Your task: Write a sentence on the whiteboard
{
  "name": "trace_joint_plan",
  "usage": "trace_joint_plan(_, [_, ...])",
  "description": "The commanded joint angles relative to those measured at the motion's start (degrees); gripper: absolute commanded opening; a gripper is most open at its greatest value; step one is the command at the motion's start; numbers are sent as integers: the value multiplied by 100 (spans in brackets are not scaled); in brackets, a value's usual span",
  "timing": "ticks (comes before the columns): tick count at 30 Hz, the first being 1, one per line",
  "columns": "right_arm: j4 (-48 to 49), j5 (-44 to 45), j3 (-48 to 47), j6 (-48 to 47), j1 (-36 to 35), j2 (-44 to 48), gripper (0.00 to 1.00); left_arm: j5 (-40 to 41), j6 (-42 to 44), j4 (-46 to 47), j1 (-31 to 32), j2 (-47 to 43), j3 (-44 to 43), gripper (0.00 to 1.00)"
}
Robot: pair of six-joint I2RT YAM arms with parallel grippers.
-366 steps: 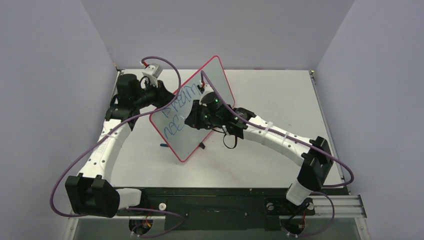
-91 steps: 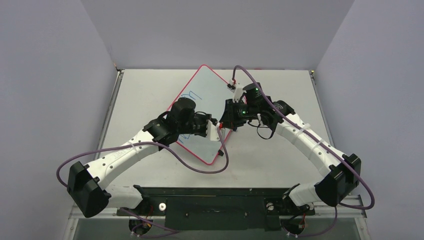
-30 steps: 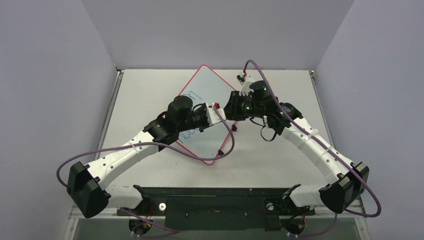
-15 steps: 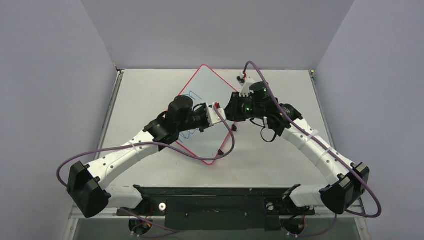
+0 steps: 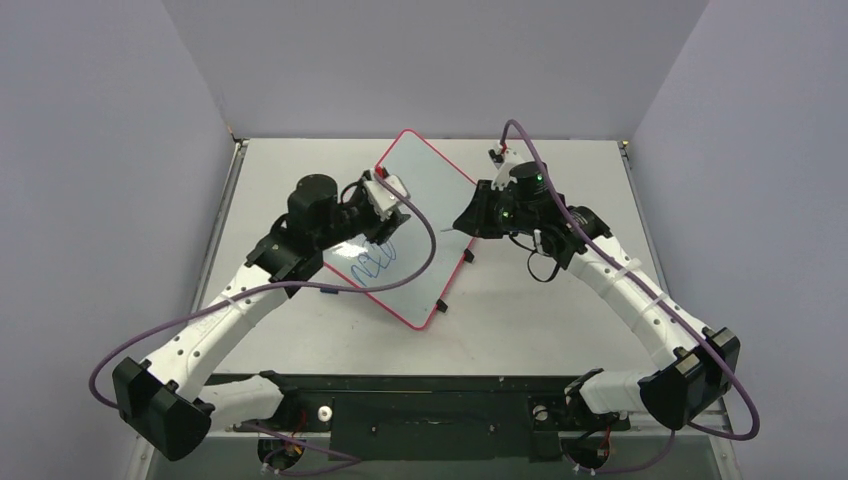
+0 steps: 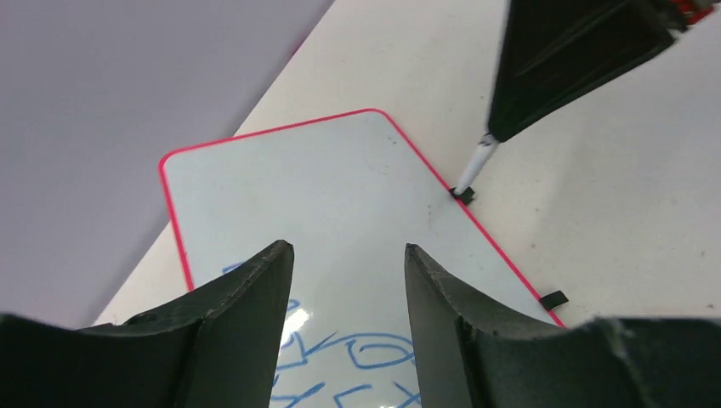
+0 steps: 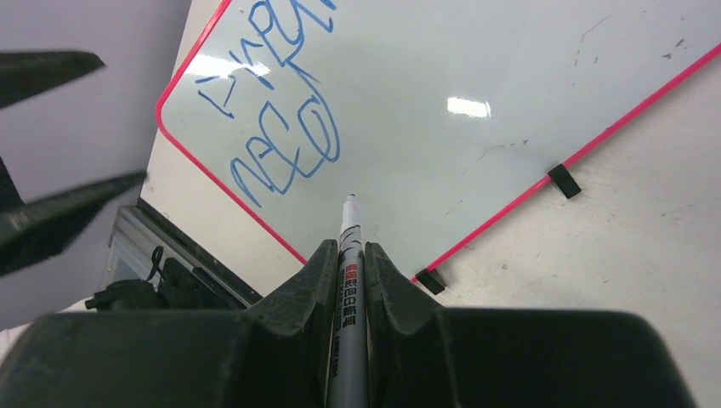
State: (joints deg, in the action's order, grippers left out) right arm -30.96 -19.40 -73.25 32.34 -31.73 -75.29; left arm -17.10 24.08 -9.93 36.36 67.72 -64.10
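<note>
Whiteboard lies on the tabletop near its middle, turned diagonally, with one corner pointing at the back wall. Red rim is visible all round.

Two black clips sit on the edge facing the right arm.

The sentence is blue marker strokes in two visible rows on the board half nearer the left arm. The letters are wobbly and partly cut off in the wrist views, so they are not read reliably.

Left end effector is over the left part of the board above the writing. Its fingers are spread apart with nothing between them, and only board surface shows through the gap.

Right end effector is at the board's right edge, between the two arms' reach. It is closed on a marker, whose barrel is pinched between the fingers with its tip sticking out forward.

The tip is above the bare lower-right area of the board, close to the rim and one clip and well apart from the blue writing. Cannot tell whether the tip touches the surface; in the left wrist view it seems to sit right by the clip.
</note>
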Motion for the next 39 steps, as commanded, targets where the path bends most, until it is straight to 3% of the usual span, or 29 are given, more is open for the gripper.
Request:
trace_joint_plan(1, [149, 191, 3, -52, 155, 263, 0, 10, -1386, -219, -861, -96, -365, 49])
trace_joint_plan(6, [178, 175, 155, -65, 227, 319, 0, -141, -2735, -899, -1775, 479, -988, 49])
trace_joint_plan(9, [197, 169, 258, -81, 273, 371, 0, -940, -3097, -1009, -2402, 973, -1160, 50])
trace_joint_plan(14, [489, -222, 398, -96, 229, 373, 0, -1249, -3469, -932, -2878, 1501, -1174, 50])
trace_joint_plan(20, [666, -124, 302, -192, -133, 169, 0, -1419, -3512, -1129, -3122, 1987, -1214, 50])
trace_joint_plan(26, [868, 218, -97, -163, -884, -455, 0, -1270, -3629, -1003, -3160, 2058, -1069, 50])
trace_joint_plan(39, [1172, 579, -873, -18, -1663, -1621, 0, -1264, -3771, -960, -3161, 2385, -902, 50])
